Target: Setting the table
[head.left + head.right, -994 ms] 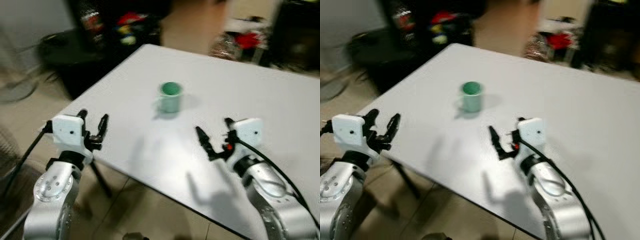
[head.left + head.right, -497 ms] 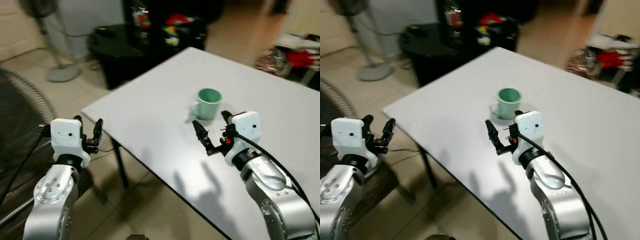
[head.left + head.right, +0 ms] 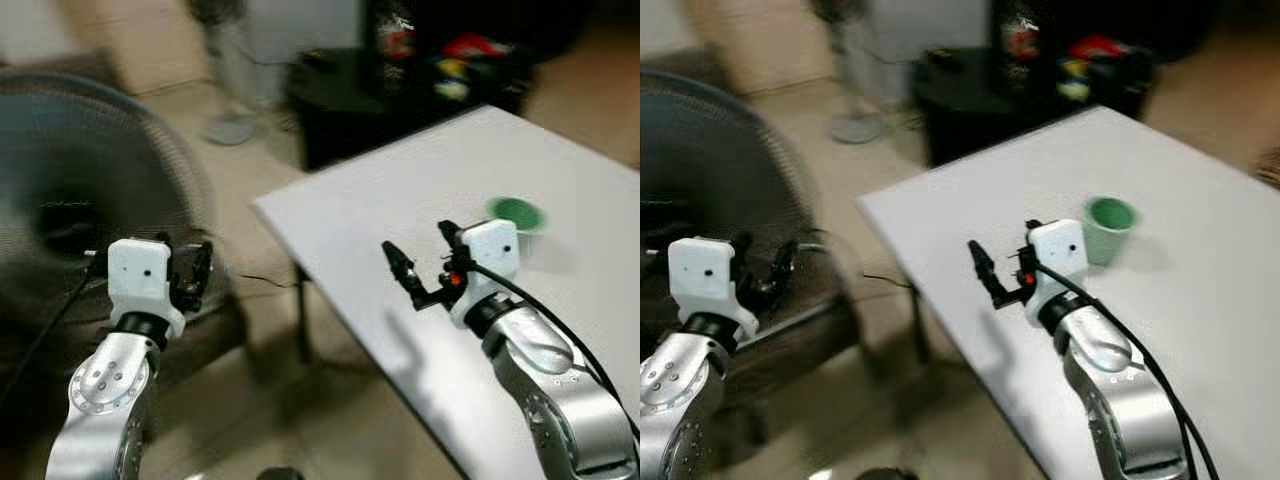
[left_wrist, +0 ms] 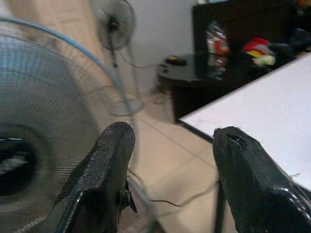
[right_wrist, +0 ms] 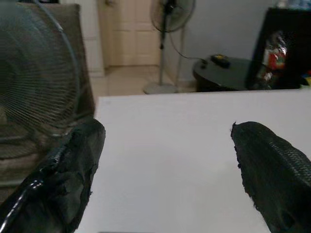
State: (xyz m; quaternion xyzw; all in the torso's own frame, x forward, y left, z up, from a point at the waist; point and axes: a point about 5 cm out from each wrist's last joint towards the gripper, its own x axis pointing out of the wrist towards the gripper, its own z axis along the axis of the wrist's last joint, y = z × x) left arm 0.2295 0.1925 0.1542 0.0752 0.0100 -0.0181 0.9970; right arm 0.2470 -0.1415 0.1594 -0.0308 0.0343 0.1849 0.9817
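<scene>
We see a big fan [image 3: 90,190] at far left. Left gripper [image 3: 190,272] sits lower left, off the table [image 3: 970,210], jaws apart w/ nothing between. Right gripper [image 3: 1002,270] at centre, over the table edge, jaws wide, empty. Green cup [image 3: 1109,229] stands at centre-right, just beyond it.

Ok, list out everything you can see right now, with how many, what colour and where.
Table: one, white, in front of the robot, to its right.
Mug: one, green, on the table beyond the right end effector.
Large fan: one, grey grille, on a chair at the left.
Standing fan: one, pale, further back.
Low table: one, black, behind the white table.
Left end effector: black fingers open, over the floor.
Right end effector: black fingers open, over the table.
</scene>
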